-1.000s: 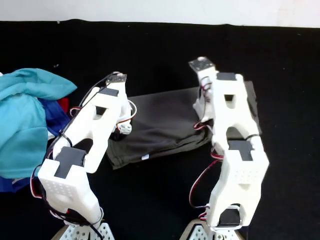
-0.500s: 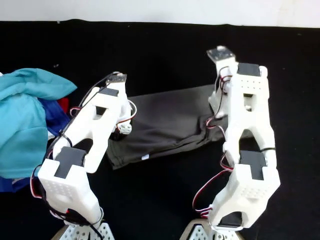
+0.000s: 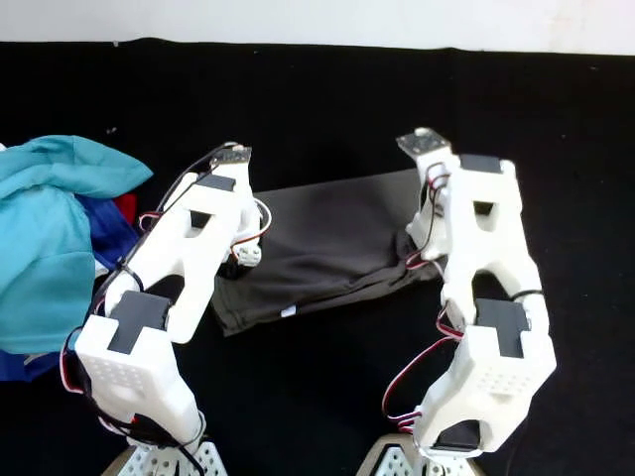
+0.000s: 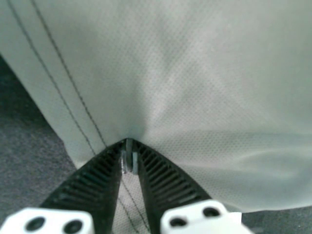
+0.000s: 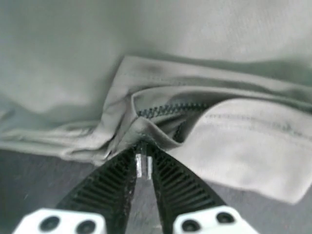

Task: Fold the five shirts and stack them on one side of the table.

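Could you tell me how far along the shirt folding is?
Done: nothing stacked yet. In hand: the dark grey shirt lies partly folded, left gripper and right gripper each shut on it. Left: the teal shirt, blue shirt and red garment lie heaped, unfolded, at the edge of the table.

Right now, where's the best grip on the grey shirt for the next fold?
I'd take its short ends, from the arms' side, low. The grey shirt lies flat as a long band, so only edges pinch: stitched hem at the left gripper, bunched layers at the right gripper.

Dark shirt (image 3: 327, 253) folded centre, shirt pile (image 3: 50, 238) left
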Motion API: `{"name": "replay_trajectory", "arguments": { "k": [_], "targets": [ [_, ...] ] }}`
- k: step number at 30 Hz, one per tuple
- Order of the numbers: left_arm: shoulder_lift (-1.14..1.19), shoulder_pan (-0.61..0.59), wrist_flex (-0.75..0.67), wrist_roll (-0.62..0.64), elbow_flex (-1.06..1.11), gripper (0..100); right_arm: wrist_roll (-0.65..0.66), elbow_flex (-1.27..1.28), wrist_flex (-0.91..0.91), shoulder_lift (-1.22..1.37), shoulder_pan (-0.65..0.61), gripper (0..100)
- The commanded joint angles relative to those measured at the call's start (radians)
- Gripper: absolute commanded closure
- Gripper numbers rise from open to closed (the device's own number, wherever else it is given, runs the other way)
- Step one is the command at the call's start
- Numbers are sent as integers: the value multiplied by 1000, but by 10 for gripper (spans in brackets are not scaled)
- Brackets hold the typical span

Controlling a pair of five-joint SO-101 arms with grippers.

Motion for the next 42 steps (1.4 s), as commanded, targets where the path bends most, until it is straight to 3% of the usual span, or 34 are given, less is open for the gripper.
{"name": "replay_trajectory", "arguments": {
  "k": [1, 10, 20, 35, 39, 42],
  "targets": [
    [2, 12, -17, 2, -2, 992, 11, 25, -76, -5, -30, 992],
    [2, 12, -17, 2, -2, 992, -75, -148, -68, 68, -96, 992],
    [2, 12, -17, 2, -2, 992, -77, -153, -67, 180, -91, 992],
    [2, 12, -18, 5, -2, 992, -89, -380, 174, -199, -41, 992],
    [2, 12, -18, 5, -2, 992, -350, -320, 232, -278, -59, 992],
    [2, 12, -18, 6, 1, 992, -480, -122, 116, -317, -64, 992]
  ]
}}
